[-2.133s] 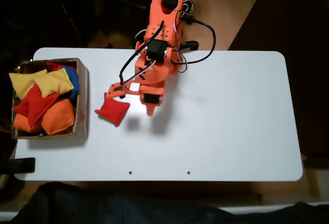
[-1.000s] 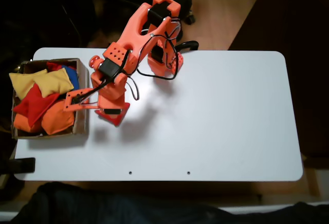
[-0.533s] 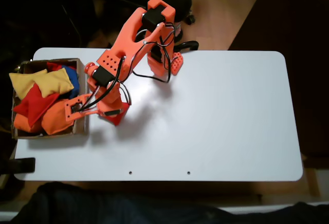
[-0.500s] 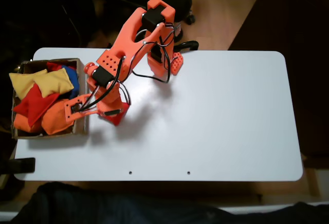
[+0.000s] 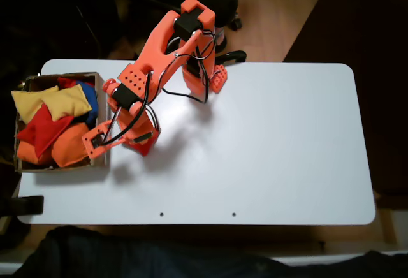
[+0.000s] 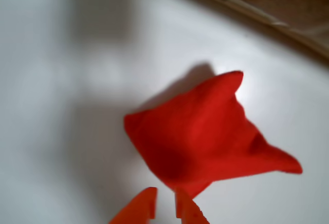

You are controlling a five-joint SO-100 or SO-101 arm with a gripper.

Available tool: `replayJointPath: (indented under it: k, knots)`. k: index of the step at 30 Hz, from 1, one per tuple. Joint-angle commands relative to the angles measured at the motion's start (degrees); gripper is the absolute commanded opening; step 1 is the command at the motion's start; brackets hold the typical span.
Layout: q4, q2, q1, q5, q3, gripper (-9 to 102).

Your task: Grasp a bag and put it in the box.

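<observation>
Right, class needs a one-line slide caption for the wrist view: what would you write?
Wrist view: orange gripper fingertips nearly closed at the lower corner of a red bag lying on the white table.

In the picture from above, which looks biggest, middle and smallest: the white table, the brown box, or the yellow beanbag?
1. White table, by far the largest.
2. Brown box, several beanbags wide.
3. Yellow beanbag, smallest; it lies inside the box, partly covered by other bags.
</observation>
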State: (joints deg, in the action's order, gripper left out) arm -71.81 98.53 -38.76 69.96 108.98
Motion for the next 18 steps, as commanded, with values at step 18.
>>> replayJointPath:
  k: [18]
  knots:
    - [0.1, 0.5, -5.4, 19.8, -2.7, 35]
